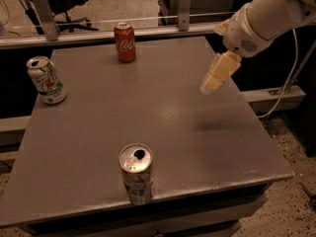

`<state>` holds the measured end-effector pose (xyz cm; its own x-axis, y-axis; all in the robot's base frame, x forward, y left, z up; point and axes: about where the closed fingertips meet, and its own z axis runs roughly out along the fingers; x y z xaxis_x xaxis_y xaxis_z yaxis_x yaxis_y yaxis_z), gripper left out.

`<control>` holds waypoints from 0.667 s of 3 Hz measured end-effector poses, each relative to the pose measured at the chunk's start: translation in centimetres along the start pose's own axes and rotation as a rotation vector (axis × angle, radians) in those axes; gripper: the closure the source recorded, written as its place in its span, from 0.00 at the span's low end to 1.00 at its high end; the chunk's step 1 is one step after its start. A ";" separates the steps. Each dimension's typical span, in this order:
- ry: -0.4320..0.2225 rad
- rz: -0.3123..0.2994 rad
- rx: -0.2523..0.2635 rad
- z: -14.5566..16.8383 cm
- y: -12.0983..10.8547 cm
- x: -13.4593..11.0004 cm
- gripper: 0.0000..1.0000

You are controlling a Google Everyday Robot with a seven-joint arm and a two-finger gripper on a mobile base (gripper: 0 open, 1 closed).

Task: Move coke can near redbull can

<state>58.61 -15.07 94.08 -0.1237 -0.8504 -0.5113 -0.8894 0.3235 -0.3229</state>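
Note:
The coke can point(125, 42) is red-orange with white script and stands upright at the far edge of the grey table point(163, 112). The redbull can point(137, 173) is silvery-grey with an open top and stands upright near the table's front edge. My gripper point(213, 80) hangs from the white arm point(261, 19) above the right part of the table, well to the right of the coke can and apart from both cans. It holds nothing.
A white can with green and red markings point(46, 80) stands at the table's left edge. A metal rail point(148, 21) runs behind the table. A cable point(291, 78) hangs at the right. An office chair base point(74, 19) shows at the back left.

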 end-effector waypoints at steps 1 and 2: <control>-0.171 0.065 0.055 4.8 -5.8 -3.3 0.00; -0.171 0.065 0.055 4.8 -5.8 -3.3 0.00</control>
<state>66.33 -12.15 93.81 -0.0994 -0.7452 -0.6594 -0.8562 0.4017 -0.3249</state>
